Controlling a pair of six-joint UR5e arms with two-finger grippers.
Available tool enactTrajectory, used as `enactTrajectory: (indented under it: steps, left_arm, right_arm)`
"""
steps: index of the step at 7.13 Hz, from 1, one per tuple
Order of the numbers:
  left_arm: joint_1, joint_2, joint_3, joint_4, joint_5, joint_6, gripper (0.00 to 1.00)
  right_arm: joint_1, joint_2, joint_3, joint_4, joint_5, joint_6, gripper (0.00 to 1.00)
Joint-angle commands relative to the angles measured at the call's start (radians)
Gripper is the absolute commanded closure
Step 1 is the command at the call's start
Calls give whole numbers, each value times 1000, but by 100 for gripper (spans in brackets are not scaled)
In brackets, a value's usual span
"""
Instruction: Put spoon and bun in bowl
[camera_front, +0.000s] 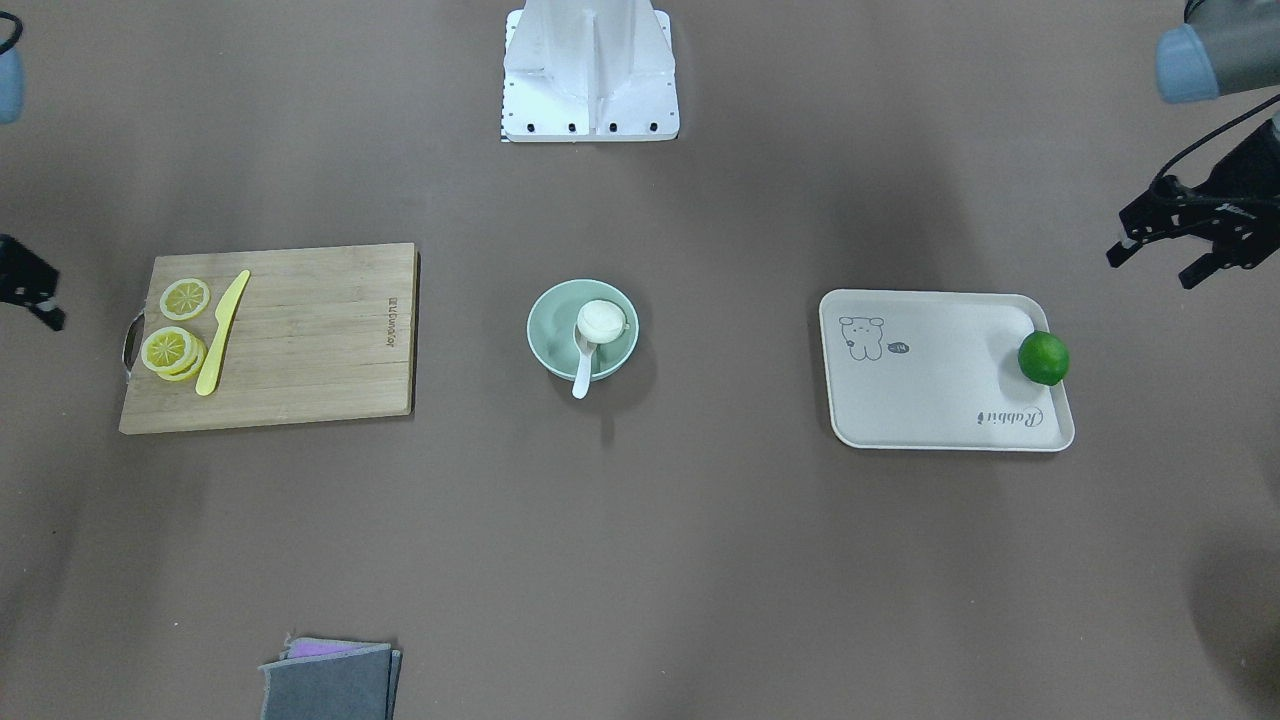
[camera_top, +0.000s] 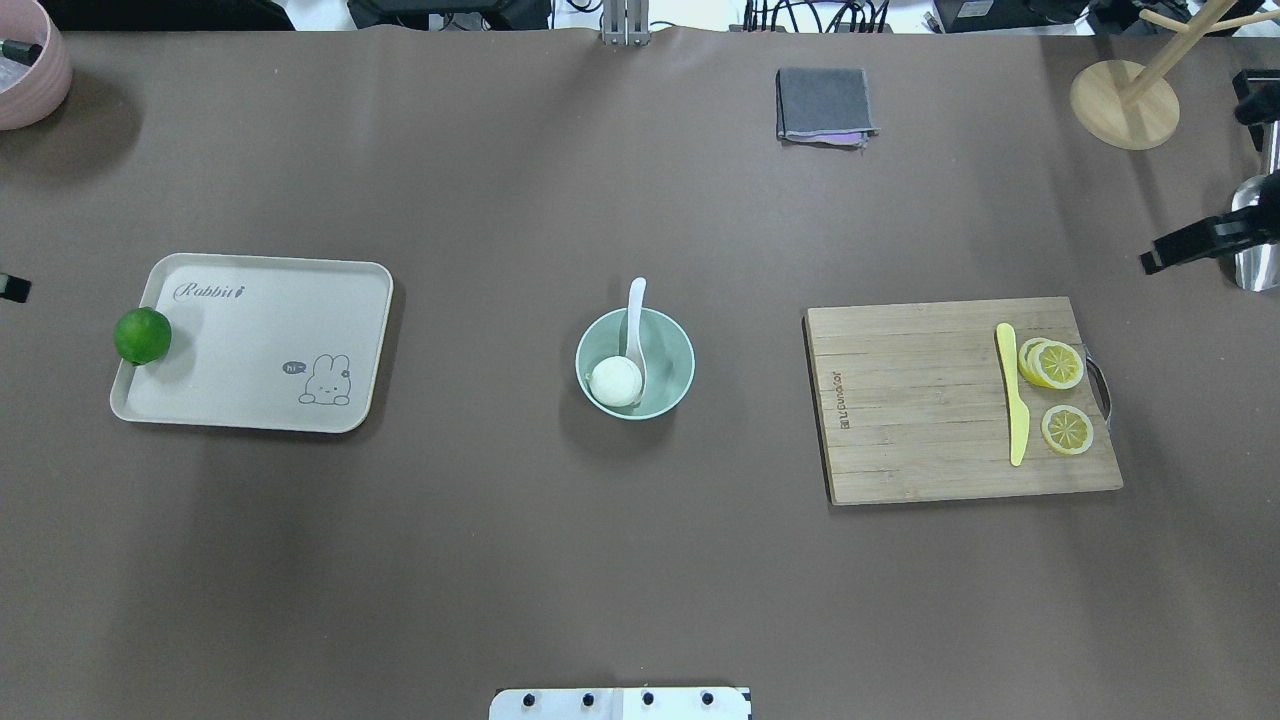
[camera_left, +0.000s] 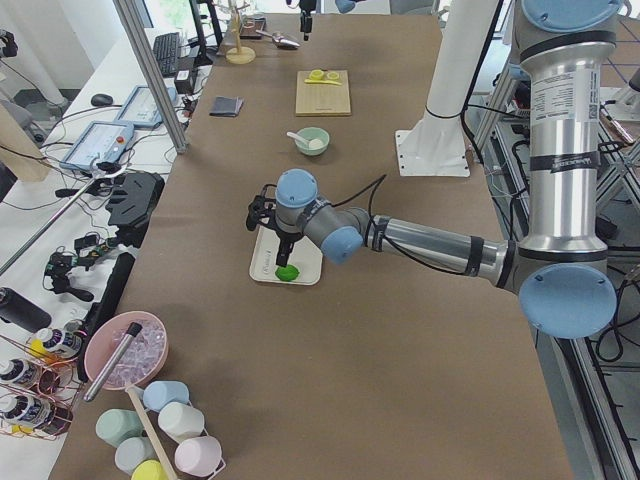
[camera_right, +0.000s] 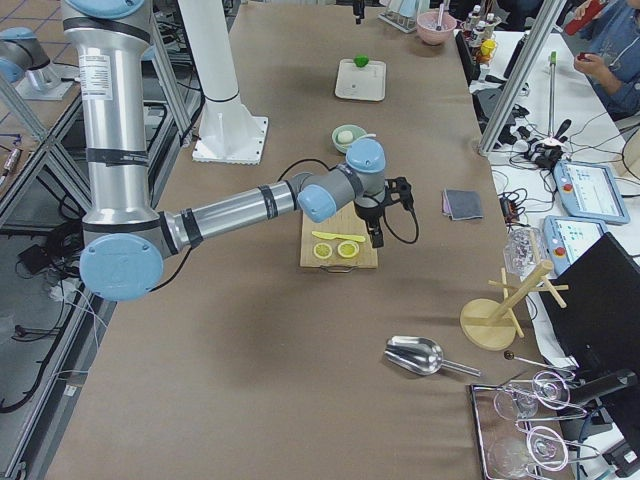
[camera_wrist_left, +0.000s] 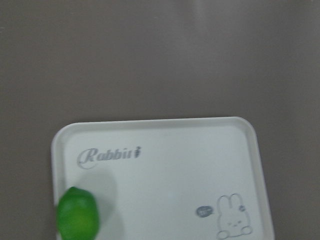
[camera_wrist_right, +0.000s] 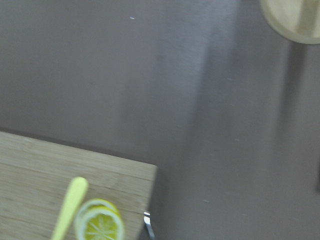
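The pale mint-green bowl (camera_front: 550, 335) stands at the table's middle, also in the overhead view (camera_top: 672, 362). The white bun (camera_front: 601, 320) sits inside it. The white spoon (camera_front: 582, 368) lies with its scoop in the bowl beside the bun, and its handle sticks out over the rim (camera_top: 636, 300). My left gripper (camera_front: 1160, 262) hangs open and empty beyond the tray's outer end, far from the bowl. My right gripper (camera_front: 45, 310) is at the opposite table edge, past the cutting board. It is only partly in view, looks open, and holds nothing.
A beige tray (camera_front: 940, 400) holds a green lime (camera_front: 1043, 357). A wooden cutting board (camera_front: 320, 340) carries lemon slices (camera_front: 172, 345) and a yellow knife (camera_front: 222, 335). A folded grey cloth (camera_front: 330, 680) lies near the front edge. The robot base (camera_front: 590, 70) is behind the bowl.
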Motion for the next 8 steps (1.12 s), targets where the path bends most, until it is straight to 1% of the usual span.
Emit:
enactTrajectory:
  steps: [1,2,3,4,5,8]
  left_arm:
    - [-179,115,7,107,-2,382,2]
    - [-234,148,5,170,9,479,2]
    - [-239,159,2,186,40,480,2]
    - [-236,174,8,190,114,478,2]
    - [-233,170,36,200,133,475,2]
    - [-231,151,21,285,124,440,2]
  right_arm:
    - [201,-52,-67,-141,23,-402,0]
    - [247,-54,-95,-172,25,-502,0]
    - [257,-58,-101,-173,25,-520,0]
    - [260,-63,-100,-171,25,-520,0]
    - [260,-63,-100,-171,25,-520,0]
    - [260,-66,-96,-166,22,-512,0]
